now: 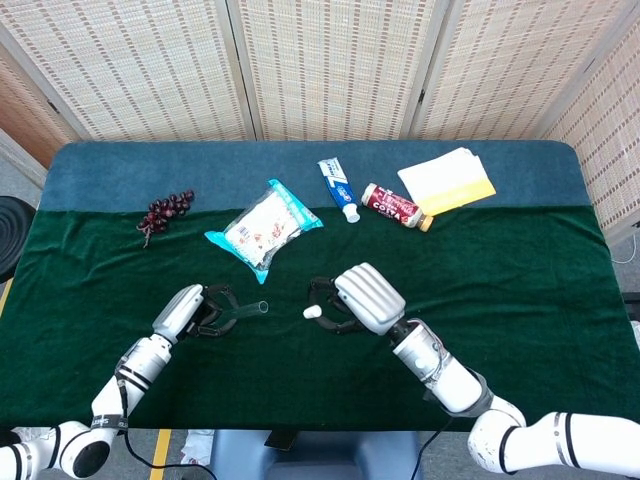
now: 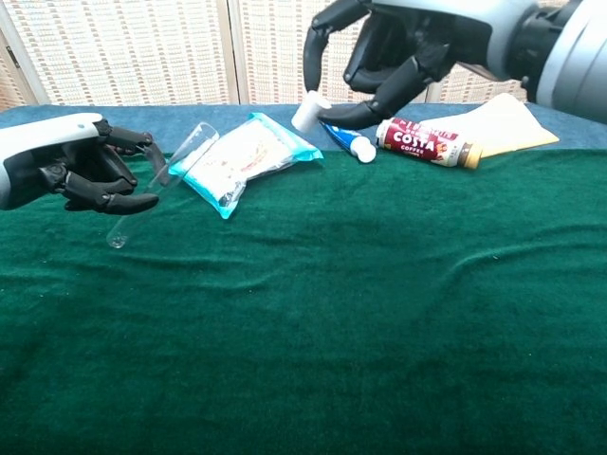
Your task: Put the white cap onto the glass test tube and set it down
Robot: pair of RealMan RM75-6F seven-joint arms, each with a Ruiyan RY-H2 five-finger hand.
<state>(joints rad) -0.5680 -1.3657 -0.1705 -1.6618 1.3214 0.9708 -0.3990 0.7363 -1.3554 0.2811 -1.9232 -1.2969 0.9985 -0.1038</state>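
**Cap and tube held apart above the green cloth**

The only writing that reads clearly is "COSTA COFFEE" on the dark red bottle [image 2: 424, 144], which lies on its side with its tan cap pointing away from the snack bag [image 2: 239, 161]. The snack bag, clear in the middle with light blue ends, carries small red print that is too fine to make out. The blue and white toothpaste tube [image 2: 345, 136] between the bag and the bottle has lettering that is also unreadable at this size.

The left hand [image 2: 87, 175] holds the glass test tube [image 2: 161, 182] with its fingers curled round the middle of it; the tube is tilted, its open mouth up and just in front of the near end of the snack bag, its rounded bottom low over the green cloth [image 2: 332, 322]. In the head view the left hand [image 1: 198, 312] covers most of the tube [image 1: 250, 309], so only the open end shows.

The right hand [image 2: 398, 55] pinches the white cap [image 2: 308, 112] between fingertips, the other fingers spread loosely. The cap is in the air, on the bottle side of the snack bag and apart from the tube's mouth. In the head view the cap [image 1: 312, 313] sits at the tip of the right hand [image 1: 362, 298], near the tube's open end but not touching it.

Left of the bag lie a bunch of dark grapes [image 1: 166, 211] and, past the bottle, a stack of yellow and white paper [image 1: 447, 181], partly hidden by the bottle in the chest view
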